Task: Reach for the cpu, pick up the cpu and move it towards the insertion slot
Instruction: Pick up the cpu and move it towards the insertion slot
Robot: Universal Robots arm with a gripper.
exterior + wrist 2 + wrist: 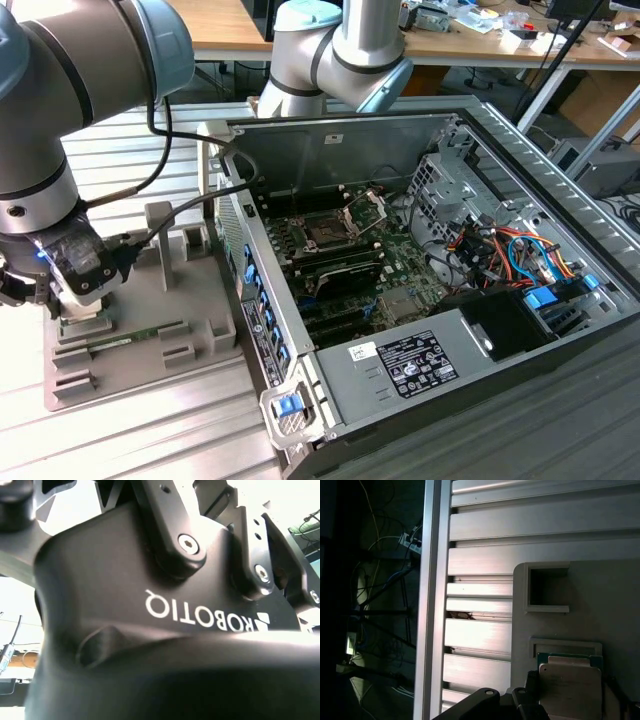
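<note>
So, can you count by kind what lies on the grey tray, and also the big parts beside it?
cpu: 1
green memory stick: 1
grey holder tray: 1
open computer case: 1
insertion slot: 1
Total: 5

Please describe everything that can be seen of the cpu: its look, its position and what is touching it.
In the first wrist view the cpu is a thin, flat, square chip with a pale silvery metal top and a green border along one edge. It lies flat in a recess of the grey holder. Dark parts of the gripper stand close beside it; whether they touch it cannot be told. Part of the chip runs out of the picture.
</note>
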